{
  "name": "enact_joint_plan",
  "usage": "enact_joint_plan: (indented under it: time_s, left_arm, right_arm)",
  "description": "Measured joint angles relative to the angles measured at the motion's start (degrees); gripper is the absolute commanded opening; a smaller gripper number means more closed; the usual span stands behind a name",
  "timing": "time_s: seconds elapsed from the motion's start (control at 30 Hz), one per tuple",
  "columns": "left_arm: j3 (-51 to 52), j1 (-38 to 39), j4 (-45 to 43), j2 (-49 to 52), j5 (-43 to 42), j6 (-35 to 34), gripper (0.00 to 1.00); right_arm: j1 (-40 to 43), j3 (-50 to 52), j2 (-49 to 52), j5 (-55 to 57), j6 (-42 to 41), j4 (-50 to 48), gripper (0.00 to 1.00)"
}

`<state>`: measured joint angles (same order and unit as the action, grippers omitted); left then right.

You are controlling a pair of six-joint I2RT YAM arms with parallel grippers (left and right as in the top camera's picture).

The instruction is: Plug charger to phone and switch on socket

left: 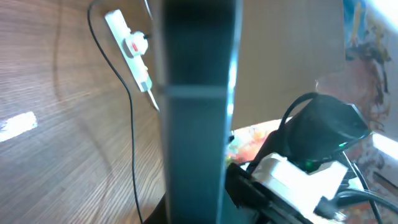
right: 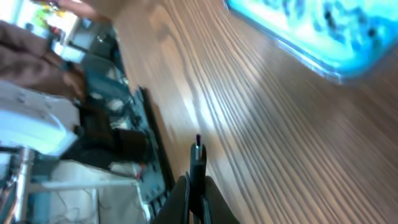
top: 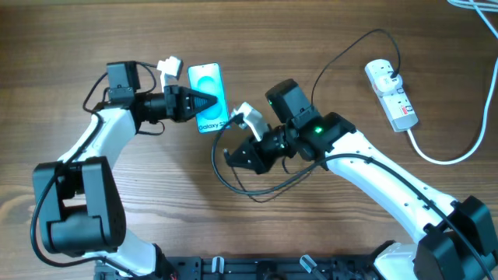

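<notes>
White-shelled arms [top: 101, 140], black joints [top: 167, 105], green lights [top: 317, 129].

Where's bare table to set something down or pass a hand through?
Free: the table at top left, above the left gripper; top middle, between the phone and the arc of the charger; bottom middle-left, below the phone. Crowded: centre, where the right gripper and charger loops sit by the phone; right side, socket and white cable.

One phone [top: 205, 78], one charger [right: 198, 155], one socket [top: 391, 95]

Blurred phone [right: 311, 34] — cropped at edge
</notes>
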<state>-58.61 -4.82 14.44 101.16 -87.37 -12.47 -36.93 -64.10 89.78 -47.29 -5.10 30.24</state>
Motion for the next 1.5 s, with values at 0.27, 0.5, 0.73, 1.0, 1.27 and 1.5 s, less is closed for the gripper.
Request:
enact_joint_plan:
  time_s: [0.27,0.5,0.73,1.0,1.27,1.5]
  left_arm:
    - [0.02,0.70,-0.87,-3.43,-0.15,-0.31,0.04]
    - [0.00,0.70,-2.08,-13.49,-1.05,-2.78,0.04]
    - [0.02,0.70,-7.06,-13.75,-1.07,-9.70,0.04]
    - [0.07,-2.93,-14.84,-13.86,-1.11,-22.21,0.04]
    - [0.07,-3.78,-14.84,-13.92,-1.09,-26.08,0.04]
    - [0.07,-3.78,-14.86,-17.57,-1.09,-29.07,0.04]
  right_arm:
    - [0.00,1.40,0.00,-6.60,-7.61,-12.22,0.04]
    - [0.00,1.84,0.00,-15.02,-5.79,-14.99,0.04]
    - [0.00,1.92,0.00,-20.41,-9.33,-22.77,0.04]
    - [1.51,1.95,0.00,-21.75,-16.61,-26.53,0.04]
    - [1.53,2.12,0.00,-19.69,-26.67,-35.74,0.04]
    - [1.53,2.12,0.00,-16.74,-29.97,-35.89,0.04]
